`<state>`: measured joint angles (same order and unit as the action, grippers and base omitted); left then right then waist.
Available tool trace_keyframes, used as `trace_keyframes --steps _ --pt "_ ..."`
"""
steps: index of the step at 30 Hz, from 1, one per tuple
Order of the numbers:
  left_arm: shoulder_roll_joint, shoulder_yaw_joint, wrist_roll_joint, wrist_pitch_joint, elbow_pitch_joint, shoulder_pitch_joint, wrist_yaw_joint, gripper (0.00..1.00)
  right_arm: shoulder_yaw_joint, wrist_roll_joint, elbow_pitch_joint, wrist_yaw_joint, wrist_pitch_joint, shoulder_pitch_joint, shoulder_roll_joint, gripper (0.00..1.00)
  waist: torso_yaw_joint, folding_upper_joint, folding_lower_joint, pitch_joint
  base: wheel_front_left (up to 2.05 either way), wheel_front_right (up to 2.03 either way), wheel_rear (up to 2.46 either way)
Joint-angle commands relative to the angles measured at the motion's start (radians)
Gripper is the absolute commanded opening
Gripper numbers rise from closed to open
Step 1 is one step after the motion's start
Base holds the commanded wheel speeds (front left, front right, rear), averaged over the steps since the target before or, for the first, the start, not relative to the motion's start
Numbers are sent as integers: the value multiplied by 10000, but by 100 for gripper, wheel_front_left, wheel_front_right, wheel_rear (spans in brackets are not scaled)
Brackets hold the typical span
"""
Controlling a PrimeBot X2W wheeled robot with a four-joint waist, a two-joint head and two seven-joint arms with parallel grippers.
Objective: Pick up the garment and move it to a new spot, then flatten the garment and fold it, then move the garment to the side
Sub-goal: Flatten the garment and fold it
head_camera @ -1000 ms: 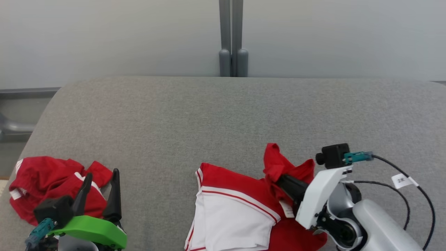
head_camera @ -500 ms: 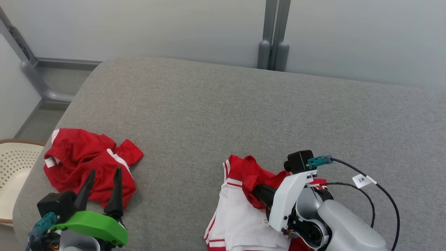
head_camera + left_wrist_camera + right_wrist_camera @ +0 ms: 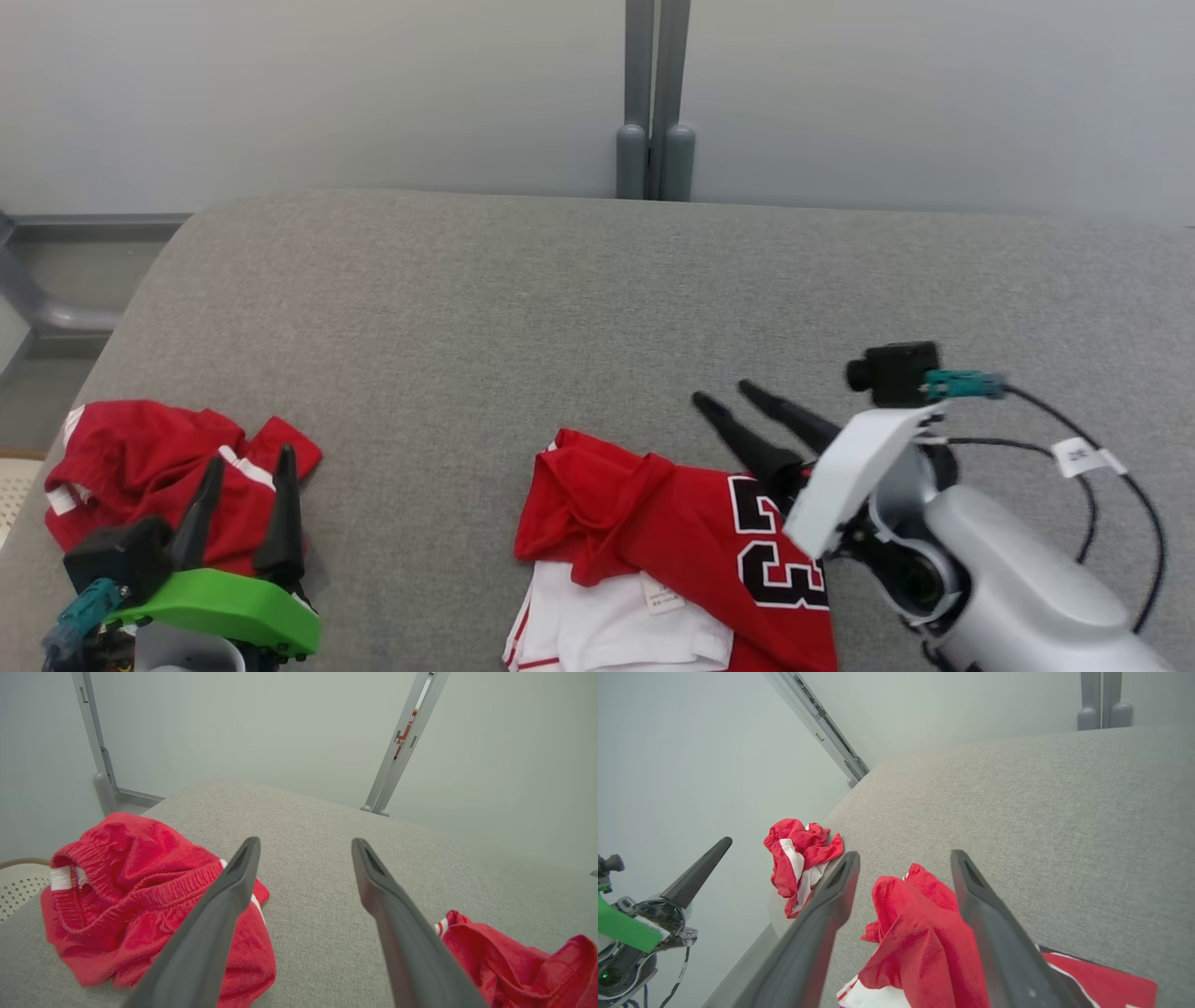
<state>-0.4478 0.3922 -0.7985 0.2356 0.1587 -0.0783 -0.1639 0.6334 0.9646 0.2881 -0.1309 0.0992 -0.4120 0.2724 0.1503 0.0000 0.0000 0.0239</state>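
The garment (image 3: pixel 672 532) is a red jersey with a black "23" and a white inside, lying partly folded on the grey cushion (image 3: pixel 560 308) near its front edge. My right gripper (image 3: pixel 724 394) stands open just above the jersey's far right edge, with nothing between its fingers. In the right wrist view the bunched red cloth (image 3: pixel 920 942) lies below the spread fingers of the right gripper (image 3: pixel 904 855). My left gripper (image 3: pixel 249 457) is open at the lower left, over crumpled red shorts (image 3: pixel 140 467). In the left wrist view the left gripper (image 3: pixel 304 842) is empty, and the jersey's edge (image 3: pixel 514 961) shows at the lower right.
The red shorts (image 3: pixel 117 896) with white trim lie at the cushion's left end. A cream perforated basket (image 3: pixel 18 882) stands beyond that end, lower down. A grey post (image 3: pixel 653 103) rises behind the cushion against the pale wall. The far half of the cushion is bare fabric.
My right gripper has opened and let go of the jersey, which now lies with its red "23" side spread over the white part. The camera has shifted. The left gripper stays open.
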Motion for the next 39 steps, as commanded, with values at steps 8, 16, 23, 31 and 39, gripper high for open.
trace_keyframes --steps 8,16,23,31,39 --pt "-11 -484 117 221 -490 400 -254 100 -2039 -1311 -622 3 -1589 903 1529 100 -836 0 0 278 0 0 0" --pt "61 -491 279 236 -707 462 -267 100 -3006 -2522 -147 3 -1674 1565 1127 100 -744 0 0 169 0 0 0" --pt "105 -363 321 164 -688 238 -204 100 -2642 -3086 927 3 -1026 1303 540 0 -215 0 0 27 0 0 0" --pt "156 -230 341 97 -534 39 -124 100 -1053 -2671 2238 3 -431 743 -362 0 561 0 0 -147 0 0 0" --pt "153 -185 322 88 -432 -33 -121 100 788 -1971 2798 3 -365 542 -1024 0 886 0 0 -190 0 0 0"
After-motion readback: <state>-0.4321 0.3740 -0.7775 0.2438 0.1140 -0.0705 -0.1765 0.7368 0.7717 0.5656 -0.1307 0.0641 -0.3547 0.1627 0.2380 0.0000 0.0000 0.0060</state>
